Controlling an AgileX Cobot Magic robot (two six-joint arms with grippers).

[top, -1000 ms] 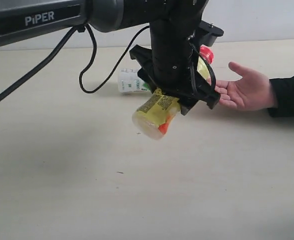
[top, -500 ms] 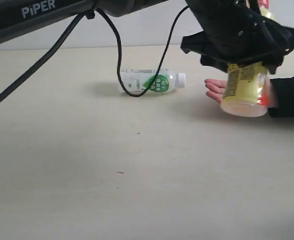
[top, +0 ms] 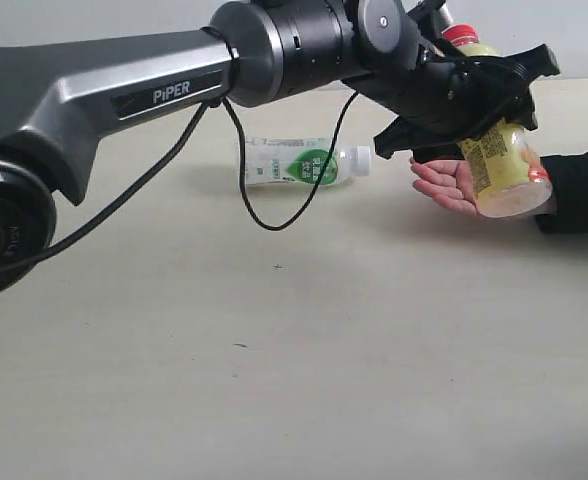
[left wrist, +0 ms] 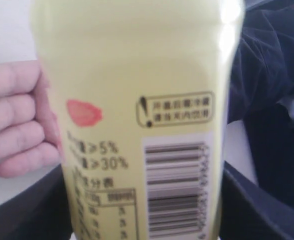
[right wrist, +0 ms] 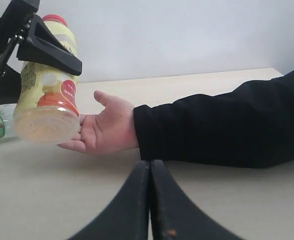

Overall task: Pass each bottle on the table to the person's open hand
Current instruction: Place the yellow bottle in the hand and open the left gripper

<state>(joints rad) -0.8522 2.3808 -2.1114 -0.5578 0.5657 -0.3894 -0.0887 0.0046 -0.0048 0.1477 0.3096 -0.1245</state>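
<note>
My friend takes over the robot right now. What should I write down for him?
Left gripper: shut on the yellow bottle, held tilted with its cap up, right by the person's open hand. Whether they touch cannot be told.
Right gripper: shut, empty, high over the table.
White-and-green bottle: lying on its side on the table, apart from the hand.
Done: yellow bottle brought to the hand, not yet let go.
Left: release it, then hand over the white-and-green bottle. No other bottles in view.
</note>
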